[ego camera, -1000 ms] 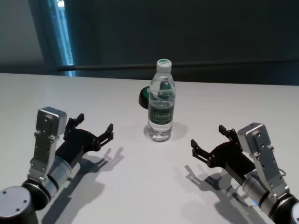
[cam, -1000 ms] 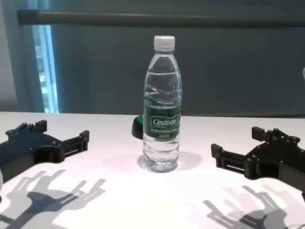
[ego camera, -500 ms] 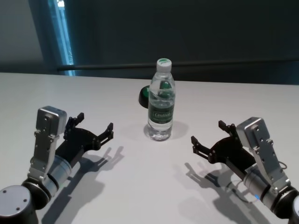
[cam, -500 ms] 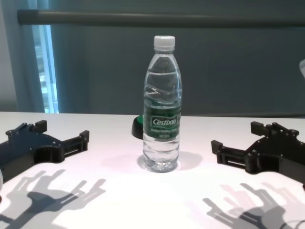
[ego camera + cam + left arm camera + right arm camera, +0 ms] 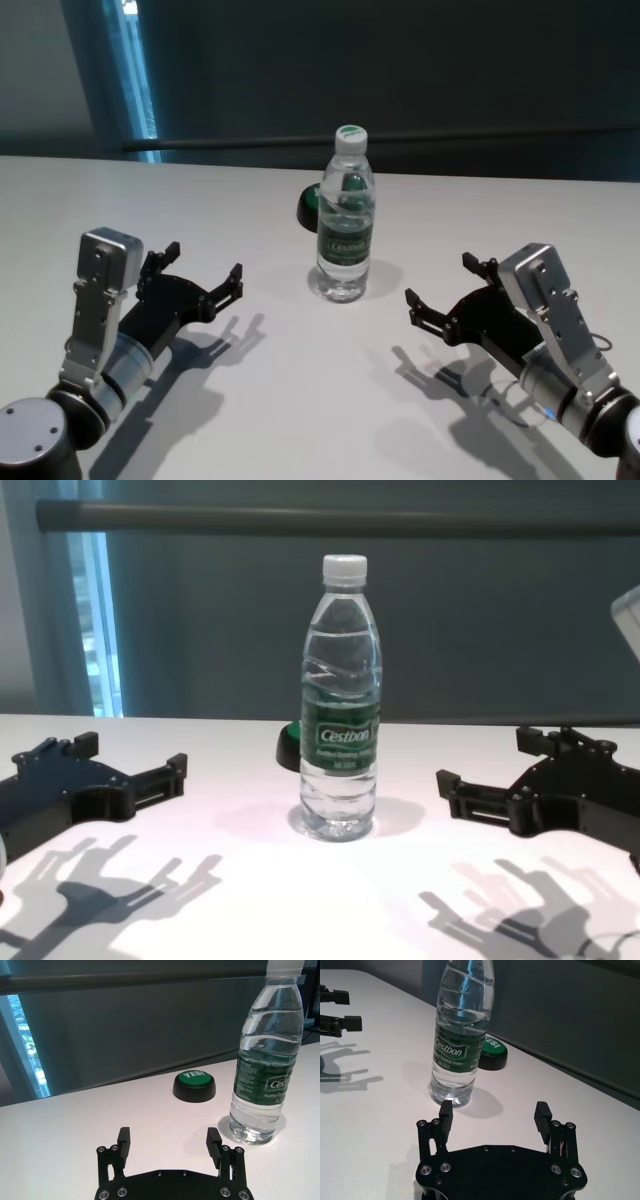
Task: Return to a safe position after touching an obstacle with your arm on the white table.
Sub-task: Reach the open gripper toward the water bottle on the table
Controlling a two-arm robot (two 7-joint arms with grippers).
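The obstacle, a tall clear water bottle [image 5: 345,225] with a white cap and dark green label, stands upright in the middle of the white table [image 5: 300,400]. It also shows in the chest view [image 5: 340,730], the left wrist view [image 5: 265,1070] and the right wrist view [image 5: 460,1045]. My left gripper [image 5: 206,262] is open and empty, low over the table, left of the bottle and apart from it. My right gripper [image 5: 440,282] is open and empty, right of the bottle, with a clear gap between them. Both show in the chest view: the left gripper [image 5: 130,755] and the right gripper [image 5: 485,760].
A small low dark round button with a green top [image 5: 308,205] sits just behind the bottle, also in the left wrist view [image 5: 194,1085]. A dark wall and a horizontal bar run behind the table's far edge.
My right gripper has risen slightly and shifted a little toward the bottle. The left arm and the bottle have not moved.
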